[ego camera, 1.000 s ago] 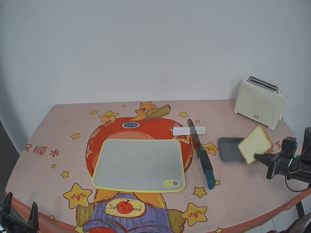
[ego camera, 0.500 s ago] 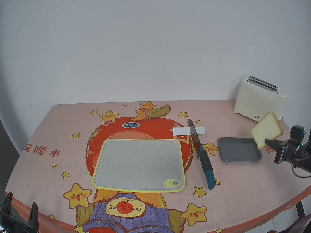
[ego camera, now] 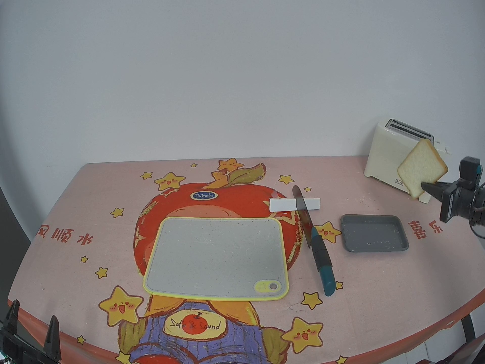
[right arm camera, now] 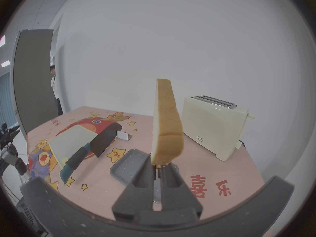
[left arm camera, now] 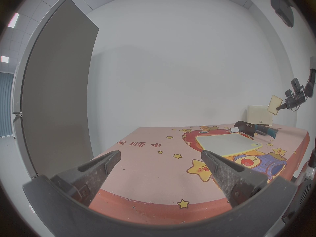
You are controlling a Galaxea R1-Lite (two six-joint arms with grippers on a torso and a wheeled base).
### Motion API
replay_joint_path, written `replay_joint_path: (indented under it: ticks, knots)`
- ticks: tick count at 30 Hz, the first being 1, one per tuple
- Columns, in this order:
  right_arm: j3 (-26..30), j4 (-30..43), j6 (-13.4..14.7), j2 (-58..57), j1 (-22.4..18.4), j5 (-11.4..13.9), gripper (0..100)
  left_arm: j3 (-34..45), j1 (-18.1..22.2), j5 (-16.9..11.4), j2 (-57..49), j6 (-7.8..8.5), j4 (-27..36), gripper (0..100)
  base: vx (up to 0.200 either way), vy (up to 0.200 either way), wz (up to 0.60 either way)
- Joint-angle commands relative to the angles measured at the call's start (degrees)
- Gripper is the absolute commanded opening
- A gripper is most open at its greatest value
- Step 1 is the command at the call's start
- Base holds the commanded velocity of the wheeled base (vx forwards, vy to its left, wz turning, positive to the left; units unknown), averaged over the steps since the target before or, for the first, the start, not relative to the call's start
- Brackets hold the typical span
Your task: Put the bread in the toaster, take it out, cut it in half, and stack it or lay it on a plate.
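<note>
Right gripper (right arm camera: 160, 164): its fingers are pressing in from both sides, pinching the lower edge of the bread (right arm camera: 166, 129).
Bread: a single pale slice with a tan crust is standing on edge above the fingers. It is hanging clear of the table (ego camera: 384, 289), just beside the toaster (ego camera: 401, 160) and outside its slots.
Toaster: cream-coloured, with two slots on top, it is standing at the far right corner of the table.
Plate (ego camera: 374, 232): a shallow grey rectangular tray is lying flat on the table, near the toaster and apart from the bread.
Knife (ego camera: 316, 248): with a dark blade and teal handle, it is lying between the plate and the cutting board (ego camera: 217, 256). Its blade is resting across a small white stand (ego camera: 283, 204).
Cutting board: grey with a yellow-green rim, it is lying flat at the middle of the table.
Left gripper (left arm camera: 160, 153): its fingers are spread wide and holding nothing. It is hanging off the near left edge of the table, well apart from the bread.
</note>
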Motion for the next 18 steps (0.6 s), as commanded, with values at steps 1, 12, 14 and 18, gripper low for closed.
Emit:
replay_joint_path:
  ticks: [1,12,14,18]
  knots:
    - [-6.48,6.65,-3.92,-0.01,2.04,0.13,0,1.01,0.00,-0.01,-0.49,0.07,-0.01,100,0.000,0.000,0.00]
    - [-13.07,13.33,-8.58,0.34,3.97,0.04,0,1.01,0.00,-0.01,-0.49,-0.02,-0.01,100,0.000,0.000,0.00]
    - [-13.86,13.42,-8.58,0.43,4.06,0.04,0,1.01,0.00,-0.01,-0.49,-0.02,-0.01,100,0.000,0.000,0.00]
    - [-16.76,16.76,-8.05,0.51,4.67,-0.40,0,1.01,0.00,-0.01,-0.49,-0.02,-0.01,100,0.000,0.000,0.00]
